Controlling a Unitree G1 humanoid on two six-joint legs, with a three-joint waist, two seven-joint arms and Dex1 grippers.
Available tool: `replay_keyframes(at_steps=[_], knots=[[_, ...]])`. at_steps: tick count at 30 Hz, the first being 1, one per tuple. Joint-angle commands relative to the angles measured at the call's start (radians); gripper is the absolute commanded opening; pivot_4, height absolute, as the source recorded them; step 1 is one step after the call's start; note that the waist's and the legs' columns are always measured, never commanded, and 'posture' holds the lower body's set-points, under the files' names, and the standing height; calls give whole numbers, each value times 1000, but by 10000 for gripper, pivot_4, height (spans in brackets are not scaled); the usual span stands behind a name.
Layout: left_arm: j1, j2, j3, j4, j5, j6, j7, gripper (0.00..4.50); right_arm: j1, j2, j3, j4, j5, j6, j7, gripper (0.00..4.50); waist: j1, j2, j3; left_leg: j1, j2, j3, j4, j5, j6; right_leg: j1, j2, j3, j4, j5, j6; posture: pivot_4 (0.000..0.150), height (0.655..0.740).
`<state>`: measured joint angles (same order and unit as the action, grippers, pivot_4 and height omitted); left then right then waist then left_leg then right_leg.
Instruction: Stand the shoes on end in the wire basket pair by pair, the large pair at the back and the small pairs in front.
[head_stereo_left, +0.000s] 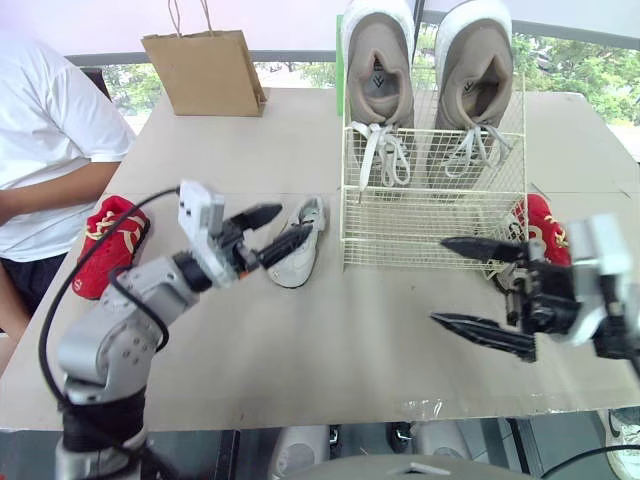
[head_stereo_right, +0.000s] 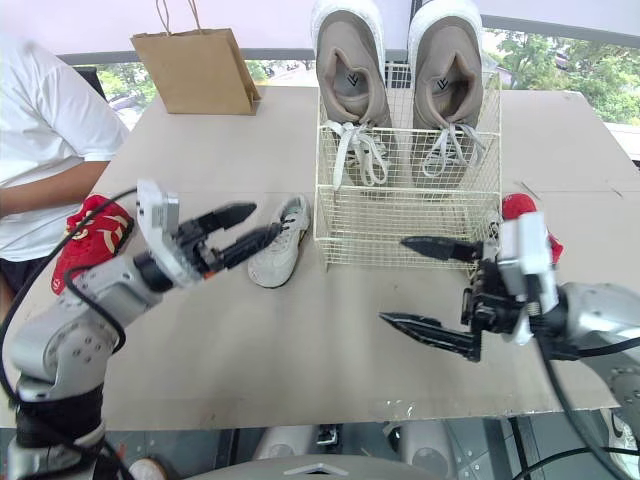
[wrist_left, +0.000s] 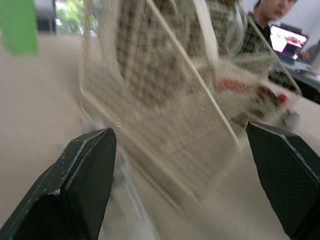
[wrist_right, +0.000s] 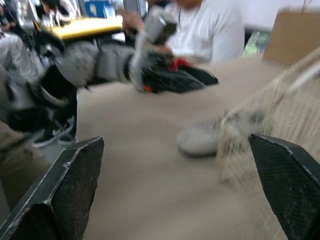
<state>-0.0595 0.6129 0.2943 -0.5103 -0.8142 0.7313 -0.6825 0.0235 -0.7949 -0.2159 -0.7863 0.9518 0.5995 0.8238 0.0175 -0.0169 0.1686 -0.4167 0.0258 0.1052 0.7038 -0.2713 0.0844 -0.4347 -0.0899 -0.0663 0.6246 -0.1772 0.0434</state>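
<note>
Now, from the head views the wire basket (head_stereo_left: 432, 190) stands on the table (head_stereo_left: 300, 340) with the large beige pair (head_stereo_left: 378, 80) on end along its back wall, tops rising above the rim and white laces hanging loose. A small white shoe (head_stereo_left: 298, 243) lies flat just left of the basket, one red shoe (head_stereo_left: 540, 225) lies close against the basket's right side, and another red shoe (head_stereo_left: 108, 243) lies well to the left of the basket, beside a person in a white shirt (head_stereo_left: 45, 130). A brown paper bag (head_stereo_left: 205, 72) stands behind and left of the basket.

The left wrist view adds the basket's mesh seen close and blurred, something red beyond it, and a second person (wrist_left: 272, 15) by a lit screen. The right wrist view looks back across the table at the other arm and the white shoe by the basket's corner.

The left gripper (head_stereo_left: 290, 228) reaches forward towards the basket's left side, fingers spread, the lower one over the white shoe; whether it touches is unclear. The right gripper (head_stereo_left: 440, 280) hangs in front of the basket, pointing left, fingers spread wide and holding nothing
</note>
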Motion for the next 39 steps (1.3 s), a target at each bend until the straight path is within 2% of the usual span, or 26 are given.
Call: replay_keyframes(at_steps=[1, 8, 16, 26, 29, 32, 36, 39], knots=[[82, 25, 43, -56, -5, -25, -18, 44294, 36, 28, 40, -15, -102, -74, -2, 45000, -2, 0, 0, 0, 0, 0, 0, 0, 0, 0, 0, 0, 0, 0, 0, 1500, 7400], [229, 21, 102, -59, 35, -85, -7, 44294, 112, 65, 77, -31, -193, -121, -24, 45000, -3, 2, 1, 0, 1, 0, -3, 0, 0, -2, -1, 0, 0, 0, 0, 1500, 7400], [360, 18, 140, -98, 37, -131, -22, 44294, 123, 82, 98, -30, -201, -130, -22, 45000, -3, 5, 3, -2, 1, 0, -4, 0, 0, -5, -3, -1, -1, -1, 0, 1500, 7400], [370, 36, 165, -119, 3, -111, -2, 44294, 154, 103, 70, -31, -160, -121, -34, 45000, -2, 5, 3, -14, 0, 0, -4, 0, -1, -14, -4, -5, -1, 0, -1, 1500, 7400], [366, 75, 104, -168, -14, -121, -90, 44294, 249, 91, -37, -29, -115, -108, -35, 45000, 1, 5, 3, -14, 0, -1, -4, 0, -1, -14, -4, -6, -2, 0, -1, 1500, 7400], [346, 127, 39, -231, -55, -122, -194, 44294, 430, 94, -209, -30, -127, -118, -20, 45000, 8, 5, 3, -14, -1, 0, -4, 0, -1, -14, -4, -6, -2, 0, -1, 1500, 7400], [247, 194, -38, -251, -112, -91, -275, 44294, 623, 160, -432, -59, -114, -101, -116, 45000, 12, 9, 1, -14, 0, -1, -4, 0, -1, -14, -4, -6, -3, 0, 0, 1500, 7400], [148, 225, -88, -209, -127, -83, -323, 44294, 689, 197, -488, -97, -139, -94, -189, 45000, 7, 14, -2, -13, 0, 0, -4, 0, -1, -14, -3, -5, -2, 0, 0, 1500, 7400]])
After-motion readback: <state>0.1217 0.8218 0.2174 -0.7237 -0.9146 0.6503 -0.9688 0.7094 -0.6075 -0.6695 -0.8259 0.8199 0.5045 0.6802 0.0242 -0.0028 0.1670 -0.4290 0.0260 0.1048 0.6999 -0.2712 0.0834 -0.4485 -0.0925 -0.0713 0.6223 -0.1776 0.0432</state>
